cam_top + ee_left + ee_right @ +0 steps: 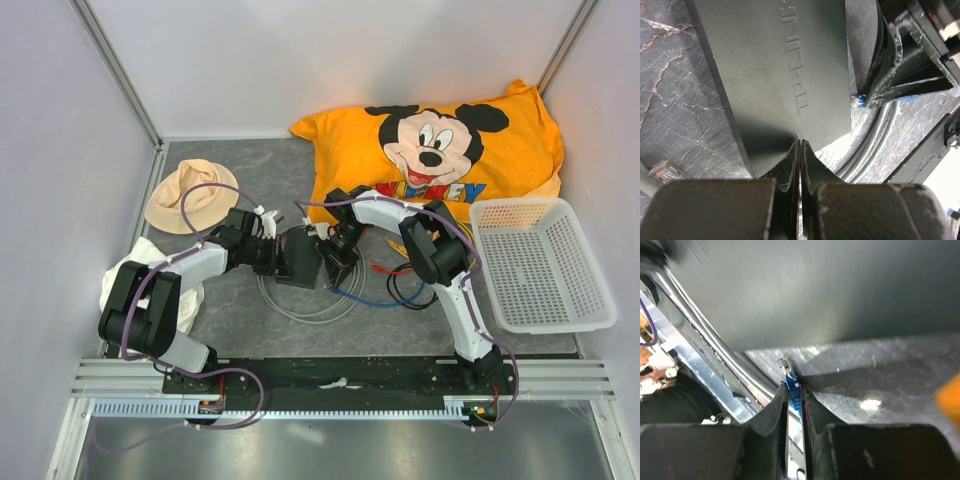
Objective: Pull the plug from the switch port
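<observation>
One flat dark grey switch [775, 75] embossed TP-LINK, lay mid-surface [670, 90] between two arms, left pincer [800, 150] clenched, tips touching its corner, right pincer [793, 390] grasped one blue plug [789, 376], clear tip just beside the switch, one loose clear connector [662, 174] nearby

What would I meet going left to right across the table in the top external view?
Beige hat → left pincer → switch → right pincer, shut on the blue plug → white mesh basket. The orange pillow spans too much of the width to place.
</observation>
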Controlling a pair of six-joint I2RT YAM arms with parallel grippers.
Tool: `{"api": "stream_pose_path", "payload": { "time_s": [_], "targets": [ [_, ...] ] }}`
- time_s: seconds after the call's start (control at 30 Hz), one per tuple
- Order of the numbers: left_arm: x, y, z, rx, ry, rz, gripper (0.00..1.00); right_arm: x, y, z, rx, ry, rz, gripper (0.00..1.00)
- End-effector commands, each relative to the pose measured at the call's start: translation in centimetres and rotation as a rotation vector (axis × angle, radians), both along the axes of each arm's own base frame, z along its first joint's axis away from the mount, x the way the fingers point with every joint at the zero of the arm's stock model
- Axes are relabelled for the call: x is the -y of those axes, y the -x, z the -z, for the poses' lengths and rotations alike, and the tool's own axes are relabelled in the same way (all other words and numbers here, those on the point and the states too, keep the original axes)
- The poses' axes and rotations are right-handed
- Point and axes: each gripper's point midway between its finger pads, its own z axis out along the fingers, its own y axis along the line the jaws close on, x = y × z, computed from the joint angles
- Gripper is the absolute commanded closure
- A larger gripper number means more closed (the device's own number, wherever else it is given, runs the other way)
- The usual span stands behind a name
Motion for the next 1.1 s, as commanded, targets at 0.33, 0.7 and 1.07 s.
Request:
{"api": "stream_pose_path", "payload": {
  "time_s": [0.33, 0.7, 1.07],
  "targets": [
    [-0.2, -0.3, 0.3, 0.002, -0.021, -0.009, 0.98, 2.9, -4.0, 0.3, 0.317, 0.146, -0.123, 1.00],
    [0.3, -0.7, 0.3, -0.003, 0.002, -0.017, 0.99, 10.3, -6.8, -7.5, 0.558, 0.246, -0.260, 1.00],
    [0.3, -1.1, -0.2, 0.029, 0.012, -0.028, 0.98, 20.4, -7.7, -2.7, 0.495, 0.537, -0.239, 1.00]
  ]
}}
